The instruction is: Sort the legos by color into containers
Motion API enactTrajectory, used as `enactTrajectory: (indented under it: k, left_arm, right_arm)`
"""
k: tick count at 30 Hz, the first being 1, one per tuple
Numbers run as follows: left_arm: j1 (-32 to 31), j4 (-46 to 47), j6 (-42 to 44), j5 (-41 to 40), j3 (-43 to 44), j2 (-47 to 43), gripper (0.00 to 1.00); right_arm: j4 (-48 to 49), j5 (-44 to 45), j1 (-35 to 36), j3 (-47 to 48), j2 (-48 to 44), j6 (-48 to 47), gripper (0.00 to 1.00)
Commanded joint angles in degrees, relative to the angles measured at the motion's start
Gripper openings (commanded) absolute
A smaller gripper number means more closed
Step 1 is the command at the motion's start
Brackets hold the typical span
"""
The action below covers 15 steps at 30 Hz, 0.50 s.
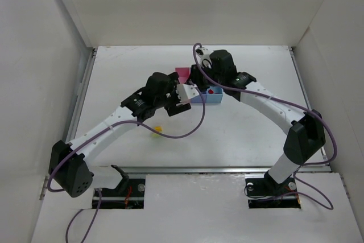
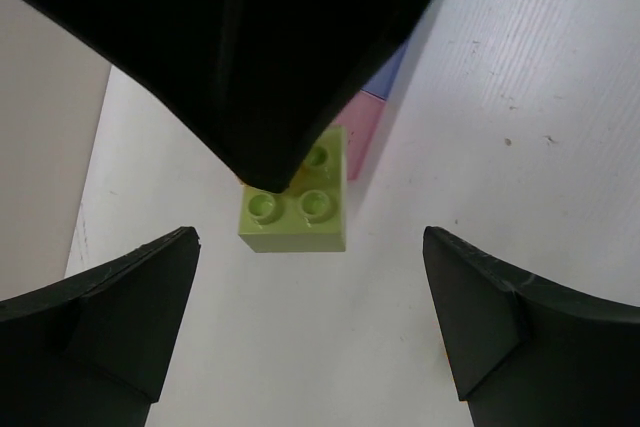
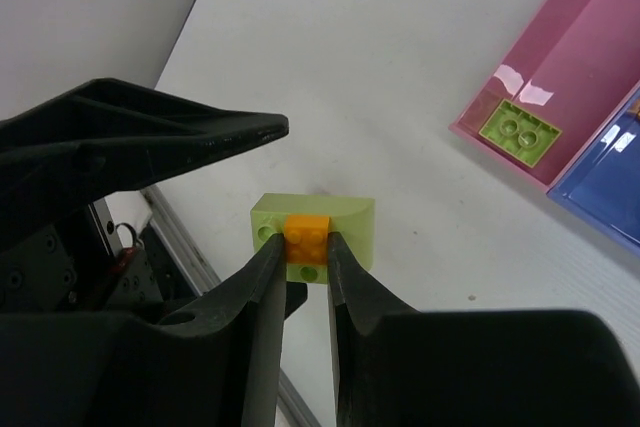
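Atop the lime brick (image 3: 345, 219), our right gripper (image 3: 305, 245) pinches the sides of a seemingly light, stiff orange brick (image 3: 307, 227); our left gripper (image 2: 310, 239) gapes over it.

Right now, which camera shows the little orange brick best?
The right wrist view: the orange brick sits pinched in the right gripper, atop a lime green brick. The left wrist view shows only that lime green brick, the orange one hidden behind the right gripper. The top view does not show it.

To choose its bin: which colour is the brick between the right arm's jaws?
An orange brick, atop a lime green brick; right wrist view shows it best.
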Motion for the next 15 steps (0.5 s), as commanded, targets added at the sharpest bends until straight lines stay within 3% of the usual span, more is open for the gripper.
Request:
enactTrajectory:
  k: [1, 7, 11, 15]
  left_arm:
    - [-0.30, 4.55, -0.86, -2.02, -0.43, -0.46, 0.91]
    - [-0.30, 4.55, -0.24, 0.00, 0.09, -0.46, 0.69]
    - [-0.83, 3.32, -0.24, 3.60, 1.32, 0.07, 0.60]
    - [-0.83, 2.09, -0.24, 4.31, 1.32, 0.07, 0.41]
  right_arm:
    - [3.33, -1.87, 0.96, -0.17, -2.85, 0.12, 0.00]
    - [3.33, -3.97, 1.49, -0.17, -2.85, -0.49, 0.00]
    - [3.33, -4.60, 1.49, -0.17, -2.32, -1.11, 0.00]
    - [3.86, -5.29, 1.49, -0.17, -2.32, -1.63, 0.00]
